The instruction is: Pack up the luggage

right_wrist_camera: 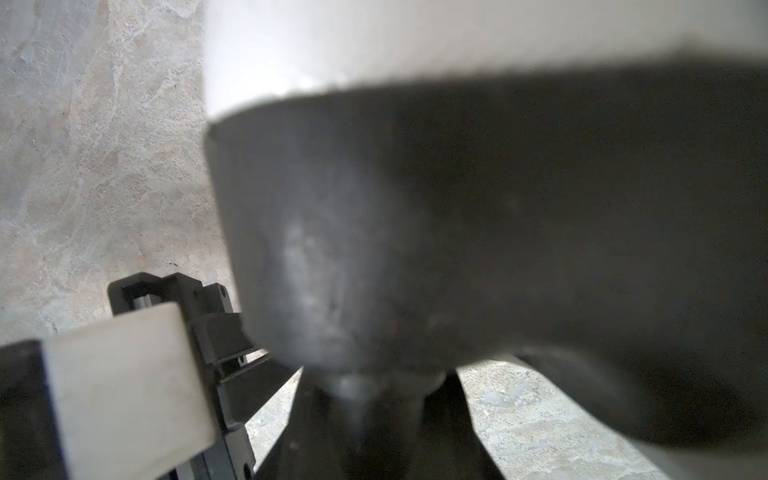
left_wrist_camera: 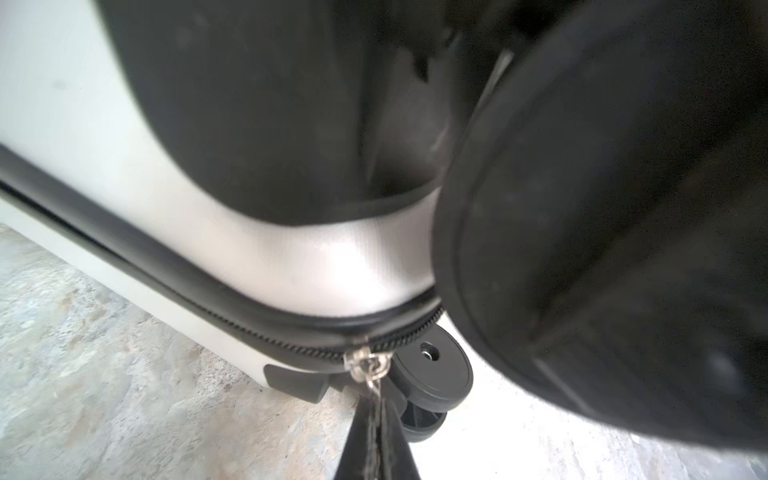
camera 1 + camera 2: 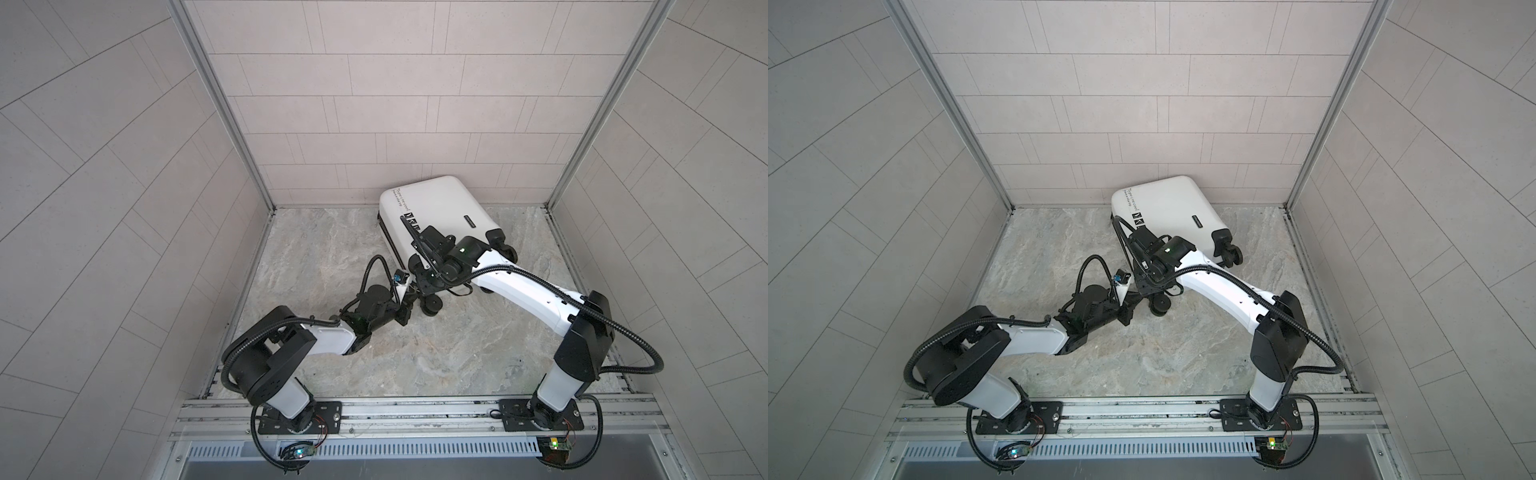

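The luggage [image 3: 440, 208] is a small white hard-shell suitcase. It lies flat on the marbled worktop [image 3: 415, 353], at the far edge and right of the middle, turned askew. Its wheeled end points toward the near right and its other end toward the far left. The upper shell bears black script [image 3: 400, 198] near the far-left end, small black stickers [image 3: 411, 219] just beside it, and a narrow dark label [image 3: 469, 220] further along. Black spinner wheels stick out at the wheeled end in both top views.

The two shells lie together, so the inside is hidden. A black zipper [image 2: 249, 320] runs along the seam between them, and its slider [image 2: 365, 365] sits at the corner by a wheel [image 2: 434, 374].

The left pincer [image 2: 376, 453] is pressed together, pinching the pull that hangs from that slider. The right pincer [image 3: 420, 277] is down at the same near-left wheeled corner. Its wrist view is filled by a blurred dark shape, so I cannot tell whether it is spread or pinching.
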